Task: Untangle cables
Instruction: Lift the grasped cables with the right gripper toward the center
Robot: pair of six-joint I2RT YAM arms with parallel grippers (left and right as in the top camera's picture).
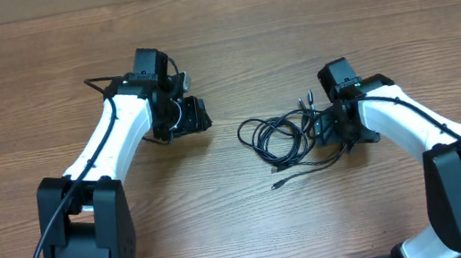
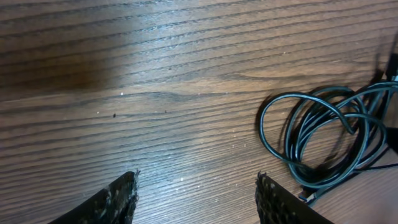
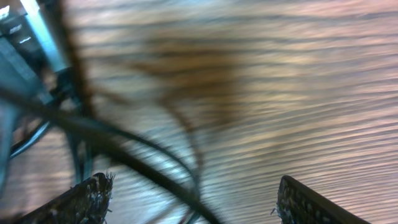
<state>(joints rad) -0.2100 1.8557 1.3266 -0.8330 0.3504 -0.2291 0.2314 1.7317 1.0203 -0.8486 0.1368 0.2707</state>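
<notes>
The cables (image 1: 278, 136) lie in a tangled black bundle of loops at the table's middle right, with plug ends near its top and a loose end (image 1: 280, 183) trailing to the lower left. My right gripper (image 1: 328, 129) sits open at the bundle's right edge; in the right wrist view, blurred cable strands (image 3: 124, 149) pass between its fingers (image 3: 193, 202). My left gripper (image 1: 197, 116) is open and empty, left of the bundle. In the left wrist view the cable loops (image 2: 323, 137) lie to the right of its fingers (image 2: 196, 199).
The wooden table (image 1: 216, 22) stretches bare around the bundle. Both white arms reach in from the front edge, each carrying its own thicker black cable (image 1: 102, 84).
</notes>
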